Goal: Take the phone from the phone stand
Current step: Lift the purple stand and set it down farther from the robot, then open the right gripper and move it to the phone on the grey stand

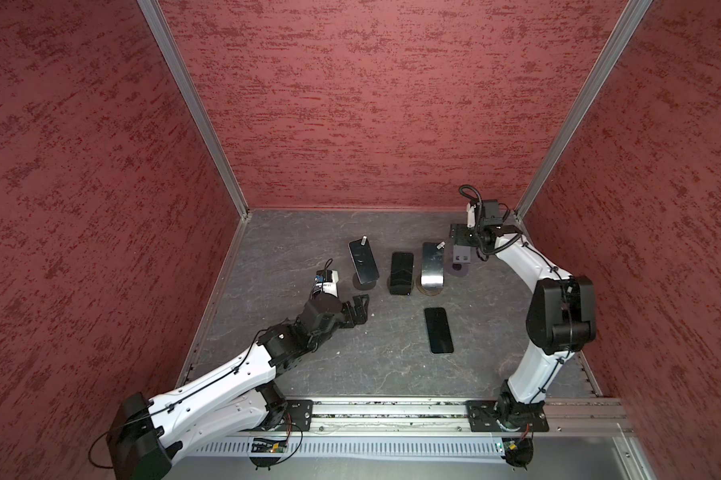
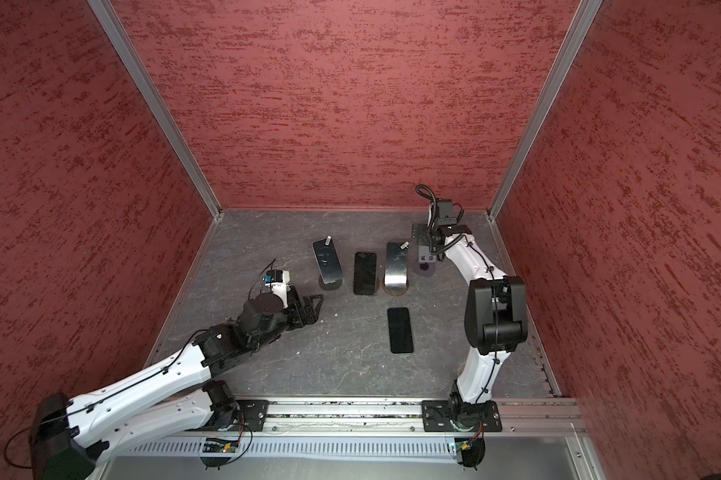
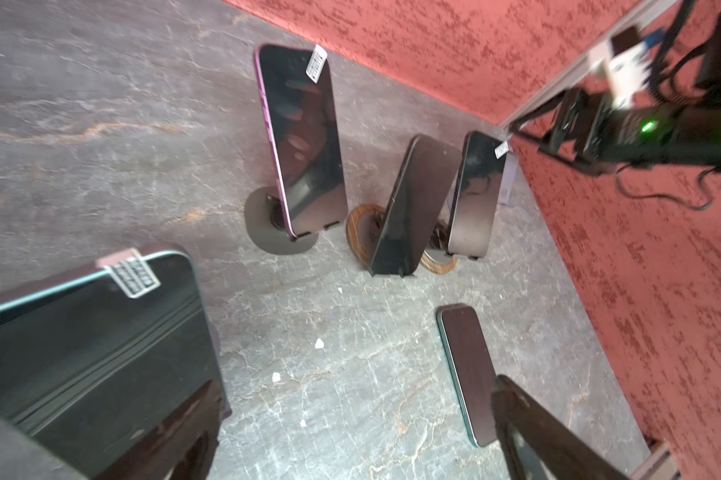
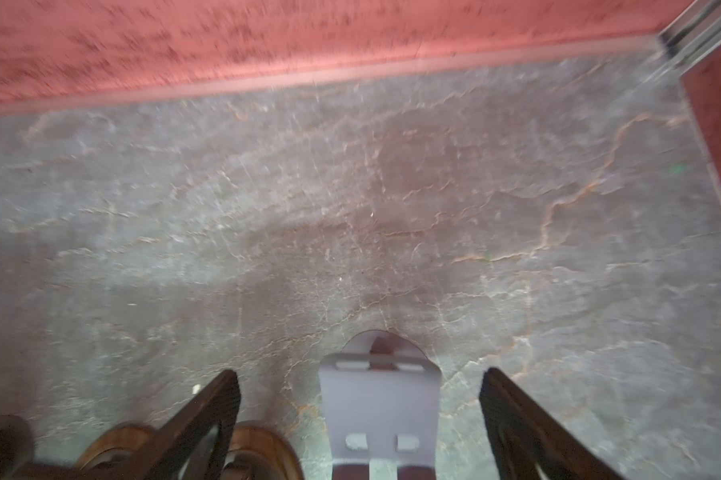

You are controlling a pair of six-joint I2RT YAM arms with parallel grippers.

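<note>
Phones lean in a row at the back of the table (image 1: 309, 365), each on 1 of 3 stands (image 3: 275, 237): left phone (image 1: 364, 262), mid phone (image 1: 401, 273), right phone (image 1: 433, 264). A 4th leans at the far left, and a 5th, the flat phone (image 1: 438, 330), lies on the table in front of the row, well apart from any stand. Just right of the row sits an empty stand (image 4: 379, 415). The right gripper (image 4: 361, 374) hangs over it with fingers spread wide, 1 on each side, gripping nothing. The left gripper (image 1: 362, 311) hovers near the left phone, its fingers also released and empty.

Judging by the bare stand and the flat phone, 1 removal looks done, while 4 phones sit propped. Each is likely a stiff, thin, fairly light slab, with slick glass faces that could crack if dropped or knocked. The best hold is probably across the 2 long edges in the upper half, clear of the stand's lip. From there, lift up and out so the bottom edge clears. A pinch on the faces would likely slide, and a sideways tug could topple the stand.
</note>
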